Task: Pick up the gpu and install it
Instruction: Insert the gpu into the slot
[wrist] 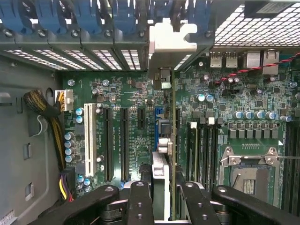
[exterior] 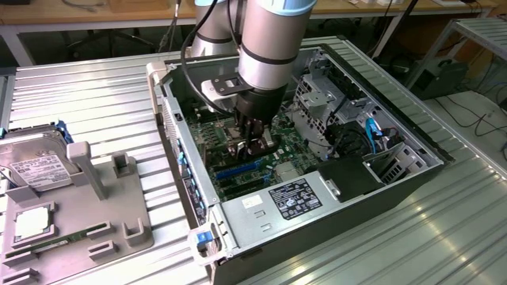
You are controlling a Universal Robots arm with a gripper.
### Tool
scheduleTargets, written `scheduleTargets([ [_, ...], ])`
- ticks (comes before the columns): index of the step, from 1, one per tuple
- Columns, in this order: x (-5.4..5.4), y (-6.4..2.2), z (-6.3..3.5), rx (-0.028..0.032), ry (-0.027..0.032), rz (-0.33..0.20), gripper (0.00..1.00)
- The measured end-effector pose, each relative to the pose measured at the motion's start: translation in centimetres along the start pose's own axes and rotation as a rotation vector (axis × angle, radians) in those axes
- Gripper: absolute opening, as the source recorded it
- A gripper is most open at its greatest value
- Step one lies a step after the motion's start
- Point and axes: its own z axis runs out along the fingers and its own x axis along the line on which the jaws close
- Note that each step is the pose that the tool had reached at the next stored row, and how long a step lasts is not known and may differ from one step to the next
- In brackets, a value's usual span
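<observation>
So: one ribbed metal tabletop [exterior: 95, 89], and on it one open computer case [exterior: 357, 237] lying on its side, filling the middle and the exterior view's right. One robot arm [exterior: 273, 41] hangs in from the far side, straight into the case. On the exterior view's left there's one grey holder [exterior: 119, 228], with one hard drive [exterior: 35, 163] standing at its far end, one square chip [exterior: 33, 222] nearer, and one green RAM stick [exterior: 59, 240] lying along the near part.

Inside the case: one motherboard [wrist: 126, 89] and one power supply [exterior: 297, 199] at the near end. On the board I count one white slot [wrist: 88, 138], two long black slots [wrist: 108, 143] right beside it, and one CPU socket [wrist: 248, 173].

One hand [exterior: 250, 142], low over the board, clamped on the gpu [wrist: 161, 164]. The card sits right between the two fingers [wrist: 140, 201], one on each flat side. Just the one gpu, standing on edge, so the wrist view sees it as a thin line. Its long axis runs level along the board, from the hand out toward the case wall on the exterior view's left, the wall with the row of blue clips [wrist: 124, 14]. The bracket end [wrist: 171, 37] points at that wall. The card lines up with the blue slot [wrist: 157, 124]. Can't tell if its bottom edge touches a slot or sits just above
</observation>
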Motion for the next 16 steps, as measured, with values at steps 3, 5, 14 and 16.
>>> scheduleTargets([
  [3,0.04,0.12,0.08,0.0001,-0.0002,0.0,0.28],
  [5,0.11,0.13,0.12,0.0001,-0.0002,0.0,0.28],
  [14,0.3,0.47,0.37,0.0001,-0.0001,-0.001,0.28],
  [16,0.3,0.62,0.44,0.0001,-0.0002,-0.001,0.28],
])
